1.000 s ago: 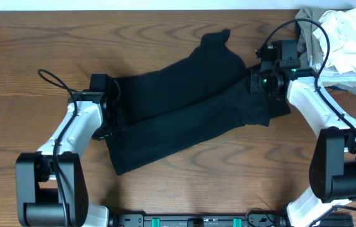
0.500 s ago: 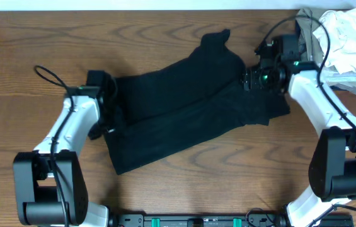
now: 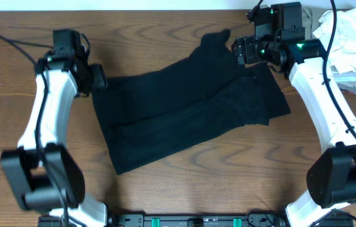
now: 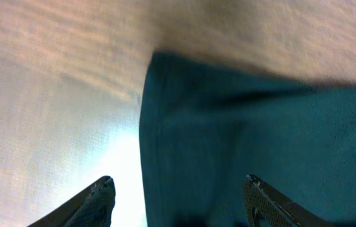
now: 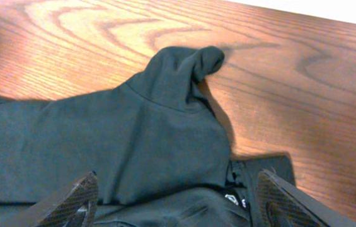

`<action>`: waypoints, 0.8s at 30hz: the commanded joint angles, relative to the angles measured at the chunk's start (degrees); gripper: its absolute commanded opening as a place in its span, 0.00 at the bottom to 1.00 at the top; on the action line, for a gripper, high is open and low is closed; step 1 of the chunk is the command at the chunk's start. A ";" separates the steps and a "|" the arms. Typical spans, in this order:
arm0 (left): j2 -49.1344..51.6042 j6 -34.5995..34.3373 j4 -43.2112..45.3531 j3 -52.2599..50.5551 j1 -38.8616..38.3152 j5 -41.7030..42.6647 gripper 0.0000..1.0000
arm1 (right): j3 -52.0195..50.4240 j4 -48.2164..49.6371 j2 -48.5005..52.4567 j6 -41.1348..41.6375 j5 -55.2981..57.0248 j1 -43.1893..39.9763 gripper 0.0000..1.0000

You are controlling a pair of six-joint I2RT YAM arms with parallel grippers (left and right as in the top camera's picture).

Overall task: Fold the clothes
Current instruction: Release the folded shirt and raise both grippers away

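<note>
Black garment (image 3: 184, 110) lies flat on table (image 3: 165, 22), folded lengthwise, running diagonally from lower left to upper right. 1 bunched corner (image 5: 193, 63) sticks out at its top end. Left gripper (image 3: 97, 79) over garment's left edge, jaws wide, nothing held. Wrist view blurred; cloth edge lies between fingers (image 4: 102, 192). Right gripper (image 3: 242, 50) above garment's upper-right part, jaws wide, empty. At table's far right corner, pile of pale clothes (image 3: 348, 34), apart from garment.

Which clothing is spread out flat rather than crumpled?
The black garment in the middle; the white clothes lie bunched in the far right corner.
</note>
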 commanded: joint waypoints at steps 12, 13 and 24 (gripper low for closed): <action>16.15 7.10 10.51 5.16 1.18 2.51 0.65 | 0.68 -1.40 -0.70 -2.60 0.96 1.05 0.78; 16.59 7.41 11.34 5.16 1.18 2.51 0.65 | 0.66 -1.66 -0.68 -2.60 0.94 1.05 0.78; 20.57 8.41 16.85 5.16 1.22 2.05 0.59 | 0.66 -2.84 -0.66 -2.62 0.96 1.05 0.78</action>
